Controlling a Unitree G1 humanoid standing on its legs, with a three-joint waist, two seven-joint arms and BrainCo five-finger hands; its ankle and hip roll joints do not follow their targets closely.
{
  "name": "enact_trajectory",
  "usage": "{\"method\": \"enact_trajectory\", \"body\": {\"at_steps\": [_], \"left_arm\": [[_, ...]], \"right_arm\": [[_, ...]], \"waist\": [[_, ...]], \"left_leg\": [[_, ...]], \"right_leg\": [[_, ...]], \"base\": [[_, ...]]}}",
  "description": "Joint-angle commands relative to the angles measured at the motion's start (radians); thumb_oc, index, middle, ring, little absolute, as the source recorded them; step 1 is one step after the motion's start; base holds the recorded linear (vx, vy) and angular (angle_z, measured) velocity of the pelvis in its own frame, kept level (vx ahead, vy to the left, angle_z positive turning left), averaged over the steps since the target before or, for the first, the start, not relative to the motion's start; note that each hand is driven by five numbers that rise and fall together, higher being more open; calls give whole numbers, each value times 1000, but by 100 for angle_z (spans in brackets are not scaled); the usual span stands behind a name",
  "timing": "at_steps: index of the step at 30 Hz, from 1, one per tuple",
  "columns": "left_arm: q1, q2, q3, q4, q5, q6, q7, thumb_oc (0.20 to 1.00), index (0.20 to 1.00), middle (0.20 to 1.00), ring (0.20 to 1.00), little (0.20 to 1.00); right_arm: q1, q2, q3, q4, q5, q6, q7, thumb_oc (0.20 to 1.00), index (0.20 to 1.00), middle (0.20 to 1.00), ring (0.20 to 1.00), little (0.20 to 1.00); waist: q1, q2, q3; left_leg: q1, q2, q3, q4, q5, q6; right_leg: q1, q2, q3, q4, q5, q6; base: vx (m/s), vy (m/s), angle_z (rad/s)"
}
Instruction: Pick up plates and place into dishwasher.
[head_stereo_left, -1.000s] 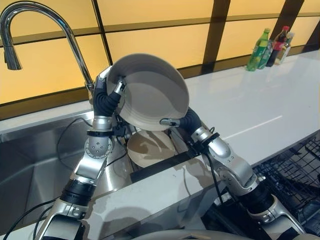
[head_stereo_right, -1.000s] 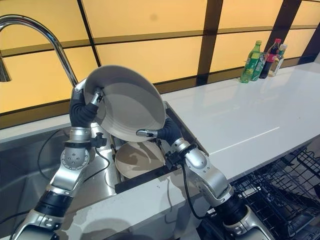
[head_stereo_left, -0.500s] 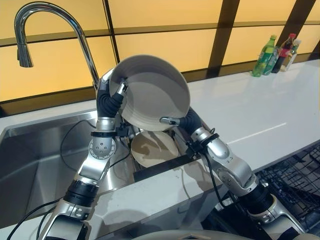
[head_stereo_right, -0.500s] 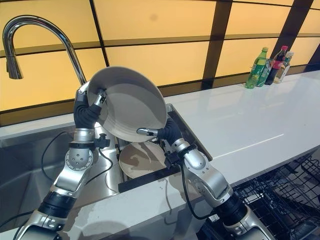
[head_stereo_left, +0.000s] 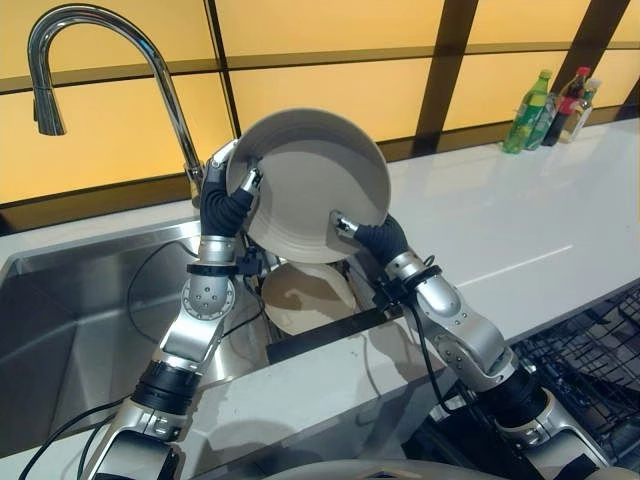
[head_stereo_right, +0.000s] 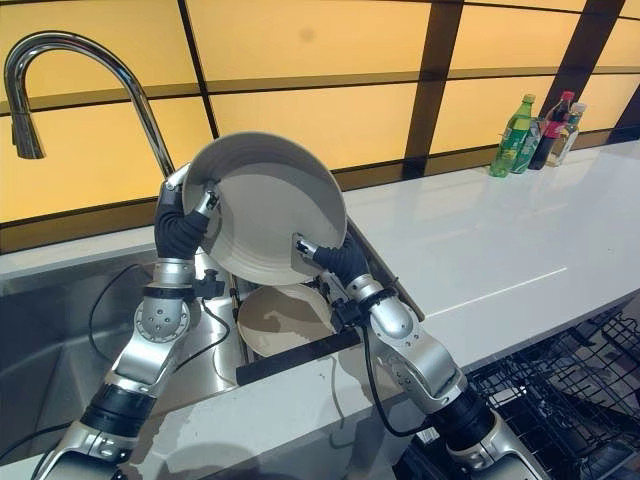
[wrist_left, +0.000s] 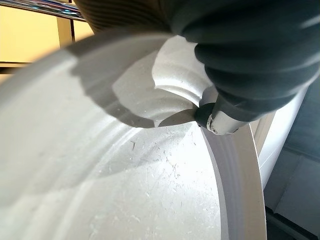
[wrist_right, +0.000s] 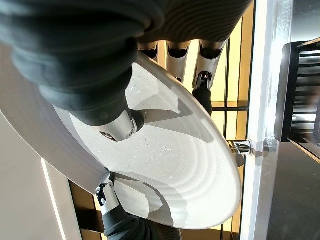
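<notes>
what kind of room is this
Most likely a kitchen: a steel sink with a tall curved faucet, a white countertop, and a dishwasher rack at the lower right.

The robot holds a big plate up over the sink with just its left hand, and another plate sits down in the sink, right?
Not quite: both hands hold the plate. The left hand grips one edge and the right hand the other, as the left eye view shows. Another plate does sit in the sink.

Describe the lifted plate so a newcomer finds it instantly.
Start at the tall faucet over the sink. Beside it, the left hand and right hand pinch a pale plate tilted on edge in mid-air; the other plate lies flat below it.
</notes>
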Motion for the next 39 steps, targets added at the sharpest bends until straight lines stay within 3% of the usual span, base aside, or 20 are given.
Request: {"method": "enact_trajectory", "body": {"at_steps": [1, 6, 10, 11, 12, 13, 28, 39], "left_arm": [[-75, -10, -100, -48, -4, -44, -56, 200, 200, 200, 200, 200], [-72, -16, -101, -41, -5, -42, -69, 200, 200, 200, 200, 200], [-71, -16, -97, -39, -41, -4, -78, 200, 200, 200, 200, 200], [-69, -22, -93, -31, -61, 24, -60, 398, 398, 398, 398, 398], [-68, -24, -92, -29, -62, 28, -54, 868, 868, 868, 868, 868], [-66, -29, -84, -21, -73, 31, -40, 1000, 1000, 1000, 1000, 1000], [-55, -31, 90, -37, -83, 31, 180, 1000, 1000, 1000, 1000, 1000], [-25, 1, 183, -44, -83, 31, 225, 1000, 1000, 1000, 1000, 1000]], "right_arm": [[-163, 61, -17, -54, 21, -39, 48, 200, 200, 200, 200, 200], [-166, 65, -16, -44, 16, -47, 51, 200, 200, 200, 200, 200], [-169, 63, -18, -44, 17, -57, 48, 200, 200, 200, 200, 200], [-172, 64, -22, -41, 15, -62, 50, 200, 200, 200, 200, 200], [-173, 64, -24, -41, 14, -63, 51, 200, 200, 200, 200, 200], [-176, 64, -28, -38, 7, -66, 47, 200, 200, 200, 200, 200], [-184, 38, -122, -43, -17, -58, 9, 200, 200, 200, 200, 200], [-153, -64, -243, -39, -170, -89, -79, 200, 200, 200, 200, 200]], "waist": [[17, -14, -7], [21, -16, -7], [23, -17, -8], [24, -17, -8], [24, -17, -7], [25, -17, -7], [27, -20, -14], [10, -26, -17]], "left_leg": [[-19, -13, -38, 6, -51, 24], [-17, -13, -44, 6, -51, 25], [-17, -11, -43, 6, -49, 24], [-16, -9, -42, 6, -49, 24], [-16, -9, -42, 6, -48, 23], [-14, -8, -42, 6, -48, 23], [-12, 9, -40, 13, -44, 11], [-11, 14, -33, 10, -47, 5]], "right_leg": [[15, -44, -63, 14, -23, 42], [18, -42, -63, 16, -26, 39], [20, -41, -67, 18, -30, 38], [20, -40, -69, 20, -30, 36], [21, -39, -69, 20, -31, 36], [22, -38, -71, 21, -32, 34], [33, -31, -90, 25, -43, 23], [30, -32, -78, 21, -41, 26]], "base": [[0, 0, 0], [0, 0, 0], [-9, 0, 0], [-31, 2, 0], [0, 0, 0], [0, 0, 0], [-5, 0, 1], [-3, 8, 3]]}}
